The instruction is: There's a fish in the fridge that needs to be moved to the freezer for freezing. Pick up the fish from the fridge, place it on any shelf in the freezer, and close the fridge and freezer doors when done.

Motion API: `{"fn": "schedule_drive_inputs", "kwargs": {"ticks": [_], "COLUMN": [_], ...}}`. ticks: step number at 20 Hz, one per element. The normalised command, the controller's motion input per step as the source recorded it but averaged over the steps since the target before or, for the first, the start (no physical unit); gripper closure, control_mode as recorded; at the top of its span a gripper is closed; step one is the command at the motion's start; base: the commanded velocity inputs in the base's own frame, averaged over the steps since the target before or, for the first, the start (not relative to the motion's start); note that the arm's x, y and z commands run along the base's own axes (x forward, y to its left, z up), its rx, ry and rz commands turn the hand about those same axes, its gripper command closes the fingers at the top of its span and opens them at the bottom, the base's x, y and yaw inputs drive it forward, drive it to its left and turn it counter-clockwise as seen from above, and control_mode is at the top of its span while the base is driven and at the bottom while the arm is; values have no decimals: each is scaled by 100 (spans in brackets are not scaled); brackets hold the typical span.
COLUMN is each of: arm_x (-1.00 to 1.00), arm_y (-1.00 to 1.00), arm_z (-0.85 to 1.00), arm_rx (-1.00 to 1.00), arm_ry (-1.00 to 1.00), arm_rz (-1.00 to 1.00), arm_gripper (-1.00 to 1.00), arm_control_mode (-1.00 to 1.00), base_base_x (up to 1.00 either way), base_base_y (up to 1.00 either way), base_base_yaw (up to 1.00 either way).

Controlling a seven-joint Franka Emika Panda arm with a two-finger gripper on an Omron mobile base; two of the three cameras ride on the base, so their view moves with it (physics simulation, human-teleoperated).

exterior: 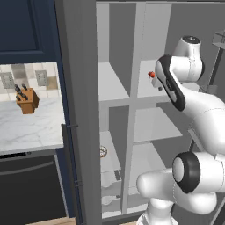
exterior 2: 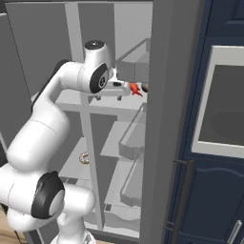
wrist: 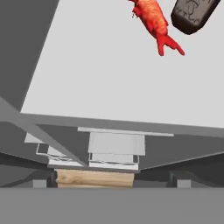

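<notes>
The red-orange fish (wrist: 153,19) lies on a white fridge shelf (wrist: 96,78), its tail toward me, with the dark brown bottle (wrist: 192,15) lying right beside it. From the base views the fish (exterior 2: 135,89) (exterior: 152,74) sits just ahead of my gripper (exterior 2: 127,89) (exterior: 157,83), which reaches into the fridge at that shelf's height, a short way from the fish and not touching it. The gripper looks open, with nothing between its fingers. The narrow freezer with its white shelf (exterior: 112,85) stands left of the divider. Both doors, freezer (exterior: 81,110) and fridge (exterior 2: 164,119), stand open.
A round tan doughnut (exterior: 103,151) rests on a lower freezer shelf. Inner bins (exterior 2: 131,143) line the fridge door at my right. A knife block (exterior: 27,101) stands on the marble counter (exterior: 30,127) to the left. Navy cabinets with a built-in oven (exterior 2: 224,105) flank the right.
</notes>
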Motion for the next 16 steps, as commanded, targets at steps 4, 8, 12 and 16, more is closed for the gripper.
{"fn": "schedule_drive_inputs", "kwargs": {"ticks": [4,8,12,16], "arm_x": [25,28,30,16], "arm_y": [-29,-22,-21,-12], "arm_z": [0,0,0,0], "arm_rx": [0,0,0,0], "arm_ry": [0,-3,0,0], "arm_rz": [1,0,0,1], "arm_gripper": [-100,-100,-100,-100], "arm_control_mode": [-100,-100,-100,-100], "base_base_x": [0,0,0,0], "base_base_y": [0,0,0,0], "base_base_yaw": [0,0,0,0]}}
